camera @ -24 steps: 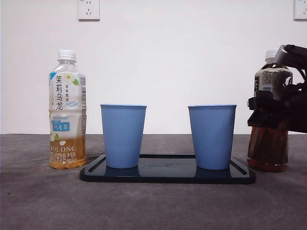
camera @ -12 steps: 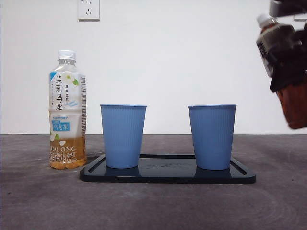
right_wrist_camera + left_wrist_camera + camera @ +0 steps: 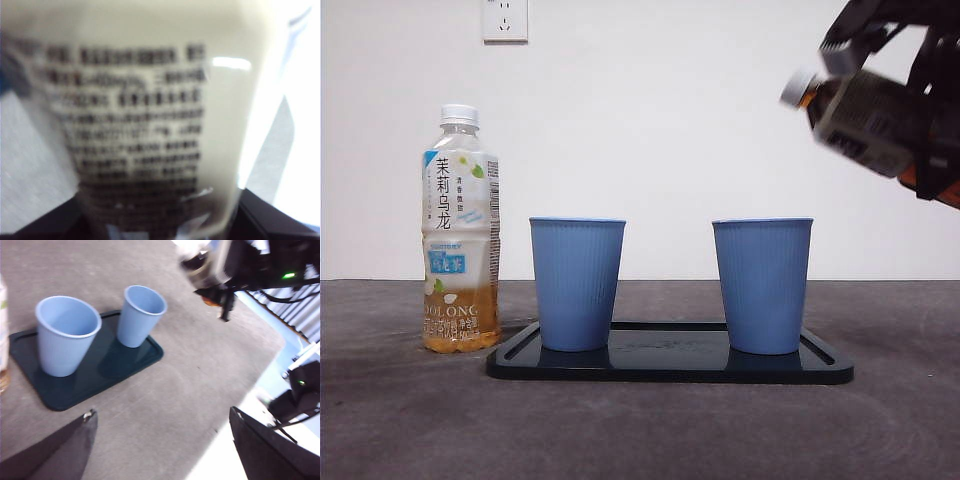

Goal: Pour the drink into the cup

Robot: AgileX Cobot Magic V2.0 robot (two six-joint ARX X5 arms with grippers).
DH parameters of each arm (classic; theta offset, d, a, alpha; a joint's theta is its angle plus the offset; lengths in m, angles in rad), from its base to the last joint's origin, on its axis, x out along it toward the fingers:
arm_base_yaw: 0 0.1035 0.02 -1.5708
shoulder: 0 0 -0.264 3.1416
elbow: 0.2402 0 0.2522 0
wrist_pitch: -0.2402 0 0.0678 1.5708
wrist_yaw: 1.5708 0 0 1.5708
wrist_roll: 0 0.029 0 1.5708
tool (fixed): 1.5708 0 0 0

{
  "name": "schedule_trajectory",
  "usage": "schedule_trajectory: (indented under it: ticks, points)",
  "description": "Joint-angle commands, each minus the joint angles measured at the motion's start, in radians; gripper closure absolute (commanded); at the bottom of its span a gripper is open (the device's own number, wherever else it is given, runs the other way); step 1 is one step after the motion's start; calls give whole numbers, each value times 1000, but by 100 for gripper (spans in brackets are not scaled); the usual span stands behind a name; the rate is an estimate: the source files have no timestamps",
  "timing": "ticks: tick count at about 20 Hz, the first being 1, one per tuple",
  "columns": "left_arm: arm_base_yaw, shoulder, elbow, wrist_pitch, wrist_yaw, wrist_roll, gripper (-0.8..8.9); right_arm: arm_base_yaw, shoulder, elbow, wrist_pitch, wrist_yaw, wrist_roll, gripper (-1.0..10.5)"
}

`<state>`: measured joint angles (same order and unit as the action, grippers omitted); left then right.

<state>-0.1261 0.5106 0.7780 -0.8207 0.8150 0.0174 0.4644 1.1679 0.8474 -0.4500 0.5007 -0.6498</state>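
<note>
My right gripper (image 3: 928, 140) is shut on a dark tea bottle (image 3: 865, 122) and holds it in the air, above and to the right of the right blue cup (image 3: 762, 286). The bottle is tilted, its capped neck pointing left and slightly up towards the cup's side. Its label fills the right wrist view (image 3: 135, 115). A second blue cup (image 3: 577, 285) stands on the left of the dark tray (image 3: 670, 368). My left gripper (image 3: 162, 417) is open and empty, away from the tray. Both cups (image 3: 65, 335) (image 3: 141, 315) look empty in the left wrist view.
A jasmine oolong bottle (image 3: 460, 235), capped and about a quarter full, stands upright left of the tray. The grey table (image 3: 640, 430) stretches in front. A white wall with sockets (image 3: 505, 20) is behind.
The right gripper has lifted the dark bottle off the table at the right, raised it, and tilted it with its neck swinging left towards the right cup. Cups and oolong bottle have not moved.
</note>
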Motion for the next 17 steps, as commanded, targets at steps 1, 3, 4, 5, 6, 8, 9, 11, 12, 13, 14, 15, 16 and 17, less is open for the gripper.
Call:
schedule_trajectory:
  ticks: [1,3,4,5,6,8,9,11,12,13,14,15,16,17]
  points:
    - [-19,4,18,10,8,16,388,39,38,37,38,109,-109,744]
    - [-33,4,18,10,8,16,388,45,70,43,39,168,-149,744]
    - [-40,4,18,11,8,16,388,46,84,45,43,202,-171,744]
    - [-47,4,18,11,8,16,388,46,93,46,54,236,-192,744]
    - [-53,4,18,11,8,16,388,46,100,48,62,266,-214,744]
    - [-65,4,18,12,8,16,388,46,106,53,84,303,-264,744]
    - [-71,4,18,13,8,16,388,47,106,53,101,323,-293,745]
    - [-81,4,18,14,8,16,388,54,106,53,125,351,-359,745]
    - [-86,4,18,14,8,16,388,58,106,53,129,368,-389,756]
    - [-89,4,18,14,8,16,388,63,107,53,132,373,-415,767]
    - [-92,4,18,14,8,16,388,67,107,53,135,384,-437,777]
    - [-95,4,18,14,8,16,388,72,107,53,136,392,-451,776]
    - [-98,4,18,15,8,16,388,77,107,53,136,394,-463,777]
    - [-98,4,18,15,8,16,388,80,107,53,136,394,-466,777]
